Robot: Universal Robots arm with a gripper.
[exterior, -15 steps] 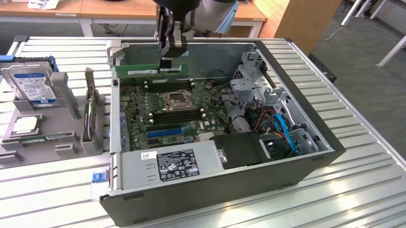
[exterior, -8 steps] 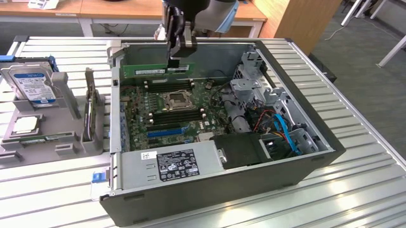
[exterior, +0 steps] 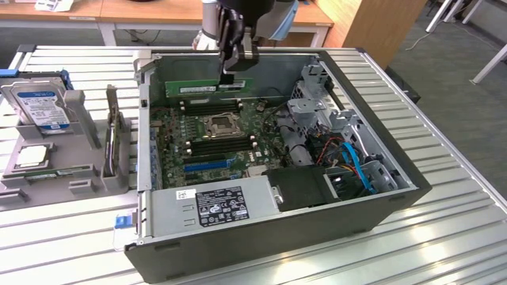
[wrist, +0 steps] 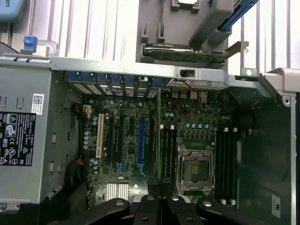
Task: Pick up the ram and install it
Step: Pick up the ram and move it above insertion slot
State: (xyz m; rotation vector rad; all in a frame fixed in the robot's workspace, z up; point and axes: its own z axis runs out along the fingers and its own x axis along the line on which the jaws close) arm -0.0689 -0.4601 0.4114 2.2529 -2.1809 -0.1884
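The ram is a long thin green stick with a white sticker. It hangs level above the far end of the motherboard, inside the open computer case. My gripper is shut on its right part from above. Black memory slots lie just below it, beside the processor socket. In the wrist view the dark fingers stand close together over the board, between the socket and the blue slot. The stick itself is hard to tell apart there.
A grey holder on the exterior view's left carries a silver hard drive with a blue-and-white label and an upright expansion card. The power supply fills the case's near side. Cables and drive bays crowd its right side.
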